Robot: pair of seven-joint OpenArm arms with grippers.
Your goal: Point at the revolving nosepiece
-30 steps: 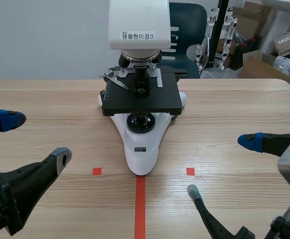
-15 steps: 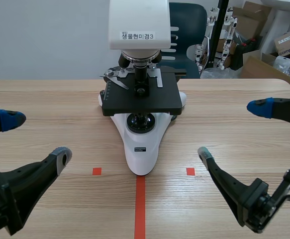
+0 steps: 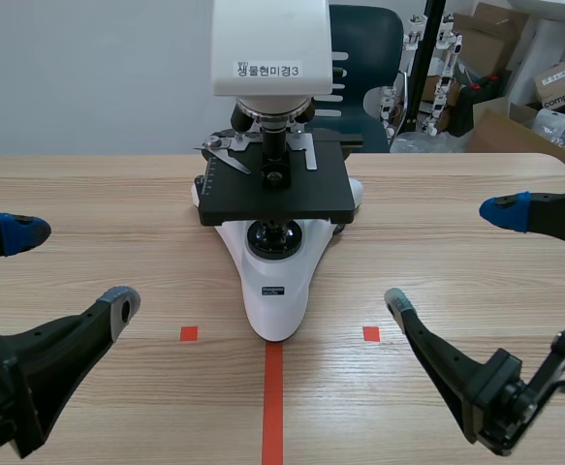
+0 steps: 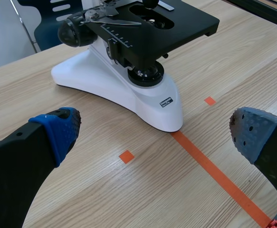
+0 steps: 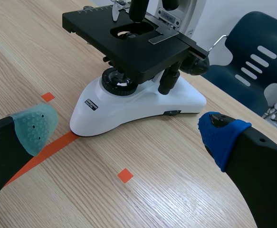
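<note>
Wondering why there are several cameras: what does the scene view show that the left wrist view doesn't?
Only the scene view: the top of the microscope, meaning its white head and lens turret, plus the right tool and cardboard boxes. Only the left wrist view: the black knob on the microscope's side. Both: the black stage, orange tape line, blue chair and open left tool.

Glossy white plastic microscope base (image 3: 278, 316), matt black stage (image 3: 306, 199) — pale wood-grain table (image 3: 98, 208)
</note>
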